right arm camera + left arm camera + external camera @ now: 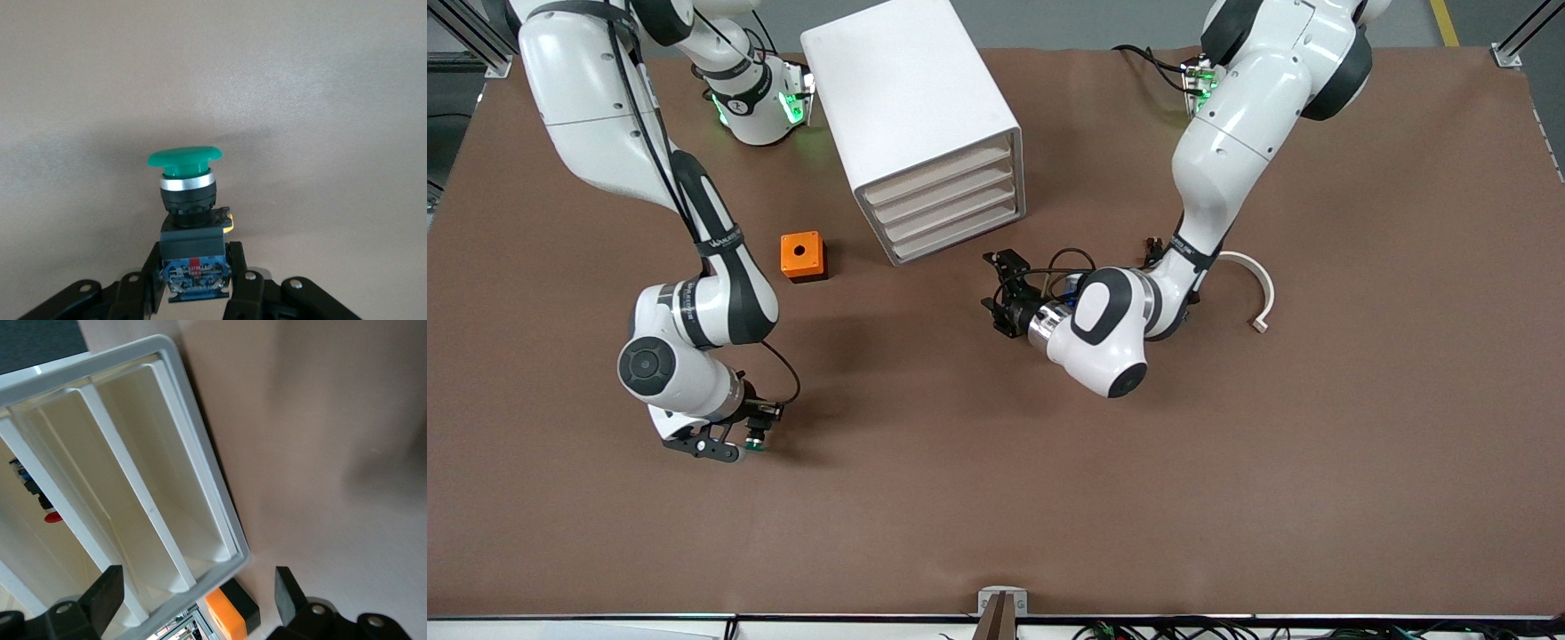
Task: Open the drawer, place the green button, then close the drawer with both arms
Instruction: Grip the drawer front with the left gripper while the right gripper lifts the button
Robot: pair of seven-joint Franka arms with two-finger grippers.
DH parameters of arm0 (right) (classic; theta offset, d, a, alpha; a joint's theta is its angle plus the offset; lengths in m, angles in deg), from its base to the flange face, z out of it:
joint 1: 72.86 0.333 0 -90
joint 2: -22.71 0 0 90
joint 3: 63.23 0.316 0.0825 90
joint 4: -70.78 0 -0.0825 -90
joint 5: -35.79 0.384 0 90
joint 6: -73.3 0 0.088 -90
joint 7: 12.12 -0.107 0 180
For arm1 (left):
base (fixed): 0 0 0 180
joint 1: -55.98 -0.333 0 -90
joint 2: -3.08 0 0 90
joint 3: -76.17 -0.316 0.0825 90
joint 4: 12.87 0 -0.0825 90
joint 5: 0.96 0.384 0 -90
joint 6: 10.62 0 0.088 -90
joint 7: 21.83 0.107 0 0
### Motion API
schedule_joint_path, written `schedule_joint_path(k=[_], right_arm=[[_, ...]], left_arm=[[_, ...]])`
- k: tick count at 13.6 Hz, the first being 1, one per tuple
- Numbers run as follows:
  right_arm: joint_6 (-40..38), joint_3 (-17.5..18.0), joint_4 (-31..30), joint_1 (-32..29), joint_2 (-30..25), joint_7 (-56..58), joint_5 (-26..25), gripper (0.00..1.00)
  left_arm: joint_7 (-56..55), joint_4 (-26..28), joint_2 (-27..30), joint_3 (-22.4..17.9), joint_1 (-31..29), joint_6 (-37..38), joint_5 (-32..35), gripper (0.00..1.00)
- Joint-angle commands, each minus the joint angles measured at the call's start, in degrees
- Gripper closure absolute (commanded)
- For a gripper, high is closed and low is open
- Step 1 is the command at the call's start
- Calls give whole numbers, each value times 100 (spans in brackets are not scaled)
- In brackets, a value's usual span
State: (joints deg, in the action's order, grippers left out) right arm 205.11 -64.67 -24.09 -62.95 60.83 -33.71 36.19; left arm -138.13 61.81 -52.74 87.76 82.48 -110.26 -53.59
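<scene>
The white cabinet (911, 98) stands at the middle of the table with its four drawers shut. The lowest drawer (958, 238) shows its pale beige front, which also shows in the left wrist view (175, 493). My left gripper (994, 284) is open and empty, low over the table in front of the drawers; the left wrist view shows it (198, 607) facing them. My right gripper (738, 442) is shut on the button (757, 439), low over the table toward the right arm's end. In the right wrist view the gripper (197, 277) clamps the button's (189, 193) blue body, green cap outward.
An orange cube with a hole (803, 256) sits on the table beside the cabinet, toward the right arm's end, and shows in the left wrist view (230, 618). A white curved strip (1261, 289) lies toward the left arm's end. The brown table (996, 498) is open near the front camera.
</scene>
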Motion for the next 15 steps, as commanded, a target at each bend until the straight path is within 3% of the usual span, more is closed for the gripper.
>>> schedule_joint_path(k=[1, 5, 10, 12, 15], right_arm=[[-356, -14, -57, 20, -348, -91, 21, 100], [-884, -14, -66, -7, -709, -135, 48, 100], [-1148, -5, -128, 37, -972, -538, 56, 100], [-1157, -5, -145, 29, -982, -583, 56, 100], [-1148, 4, -180, 29, -999, -601, 65, 100]], left_arm=[[-349, -181, -201, -7, 162, 374, -229, 1], [-674, -137, -333, -7, 329, 787, -441, 2], [-1087, -102, -517, -7, 471, 1042, -599, 45], [-1097, -93, -535, -7, 488, 1183, -617, 51], [-1123, -58, -579, -7, 523, 1289, -634, 52]])
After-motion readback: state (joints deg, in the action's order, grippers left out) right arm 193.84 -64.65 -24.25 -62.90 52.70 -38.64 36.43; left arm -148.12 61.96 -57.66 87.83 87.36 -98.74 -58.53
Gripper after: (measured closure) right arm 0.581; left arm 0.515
